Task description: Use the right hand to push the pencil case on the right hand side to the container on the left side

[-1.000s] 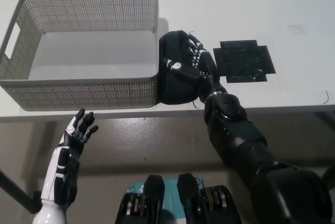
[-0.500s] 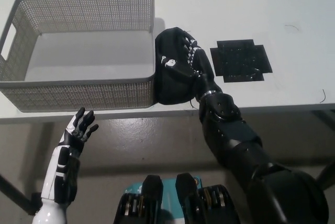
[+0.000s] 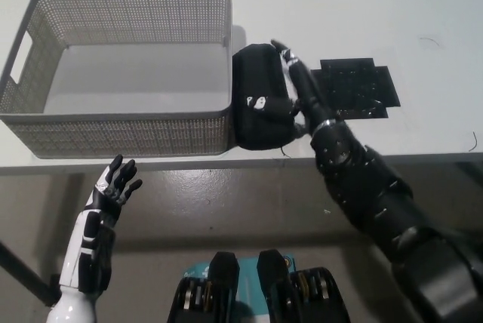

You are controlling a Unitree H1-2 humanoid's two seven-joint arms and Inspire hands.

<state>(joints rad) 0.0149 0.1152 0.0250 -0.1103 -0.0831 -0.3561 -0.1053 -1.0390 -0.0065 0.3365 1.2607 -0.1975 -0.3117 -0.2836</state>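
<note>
Black fabric marks the pencil case (image 3: 260,108), a soft rounded pouch lying on the white tabletop (image 3: 362,6) close to its front edge. Its left side is pressed against the right wall of the grey perforated container (image 3: 121,123), a rectangular basket with a handle slot in its left end that stands on the left half of the tabletop, its front wall running along the front edge. The basket's inside shows only its pale floor. The black right hand (image 3: 298,85) lies flat along the right side of the pencil case, fingers stretched out straight and held together, pointing toward the far edge; it touches the pouch without gripping it, and nothing is held in it. The black forearm runs back from there over the front edge toward the lower right. Just to the right of the hand, a flat black cross-shaped patch (image 3: 355,89) lies on the tabletop, partly covered by the fingers at its left end. The white left hand (image 3: 113,187) hangs below the front edge of the tabletop at the lower left, well apart from the basket, its dark fingers spread and empty.
</note>
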